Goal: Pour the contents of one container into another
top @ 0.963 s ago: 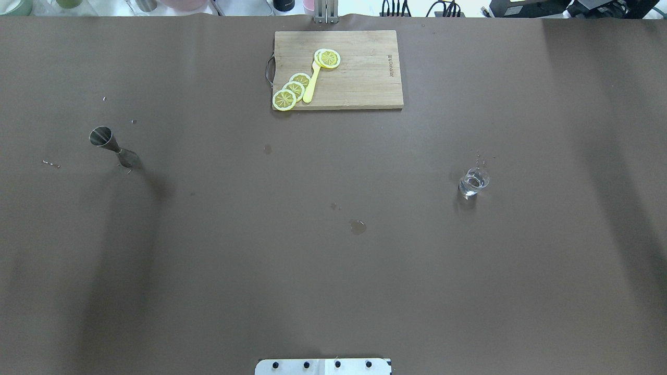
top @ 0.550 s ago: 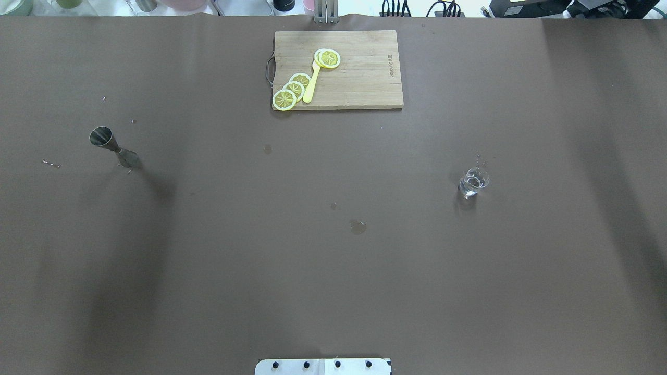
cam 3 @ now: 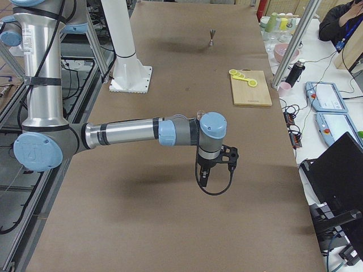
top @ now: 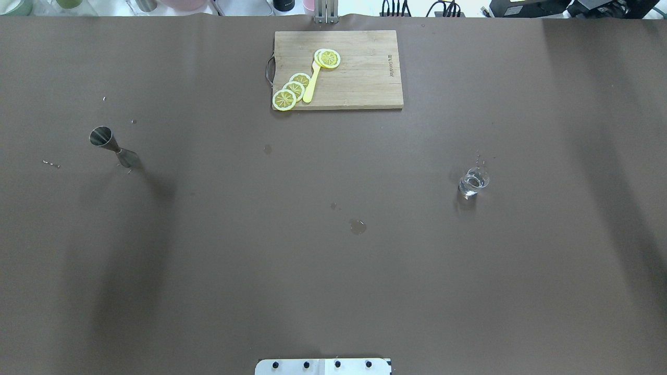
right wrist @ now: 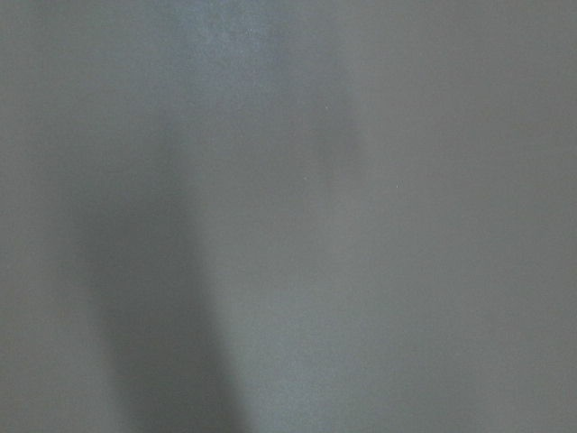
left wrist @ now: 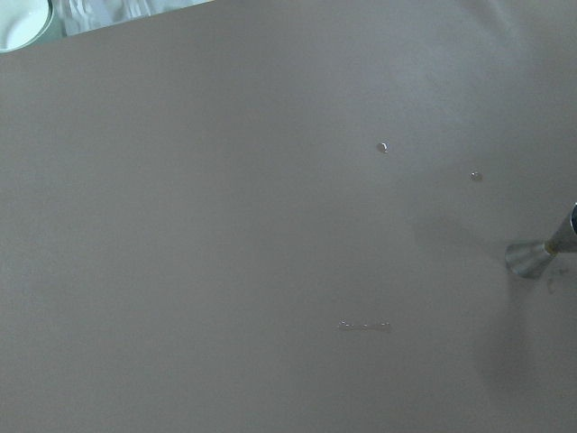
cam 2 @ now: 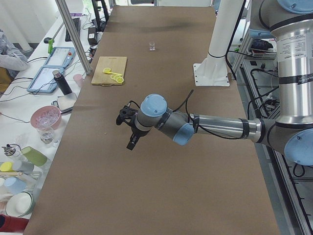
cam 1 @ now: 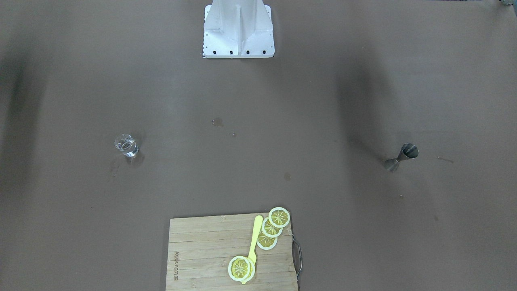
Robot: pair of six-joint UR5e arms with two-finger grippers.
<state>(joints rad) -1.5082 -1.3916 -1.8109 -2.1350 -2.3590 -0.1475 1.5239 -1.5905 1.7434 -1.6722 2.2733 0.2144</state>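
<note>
Overhead and front views opposed, both showing cutting board point(top: 365, 78), side views lengthwise

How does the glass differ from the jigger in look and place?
The glass is clear, the jigger dull grey metal. The glass is short and round, the jigger slim and hourglass-shaped. The glass stands on the robot's right side, the jigger far off on its left. Both stand upright on the table.
</note>
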